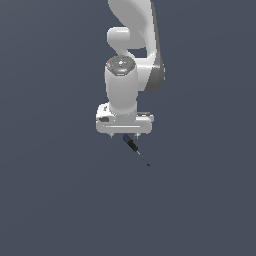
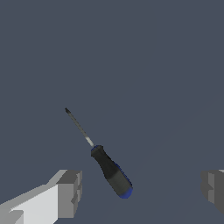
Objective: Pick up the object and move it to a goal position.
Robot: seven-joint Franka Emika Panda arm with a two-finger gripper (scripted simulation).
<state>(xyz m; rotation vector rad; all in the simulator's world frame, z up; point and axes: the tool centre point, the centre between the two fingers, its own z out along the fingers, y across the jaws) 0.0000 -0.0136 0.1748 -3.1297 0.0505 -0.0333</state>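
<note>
Gripper [image 2: 140, 190] spread wide, nothing held; the grey finger pads [image 2: 70, 192] stand well apart at either side of the lower wrist view. Between them, nearer one pad, lies the object [image 2: 105, 164]: a small screwdriver flat on the grey tabletop [image 2: 175, 65], blue-capped black handle toward the gripper, thin shaft running away to the upper left. In the exterior view it lies just below the gripper [image 1: 125, 135], centre frame, tip toward lower right. Likely light, rigid, and prone to roll. Best hold looks to be the thick handle; the shaft seems too thin. No brands or writing legible.
</note>
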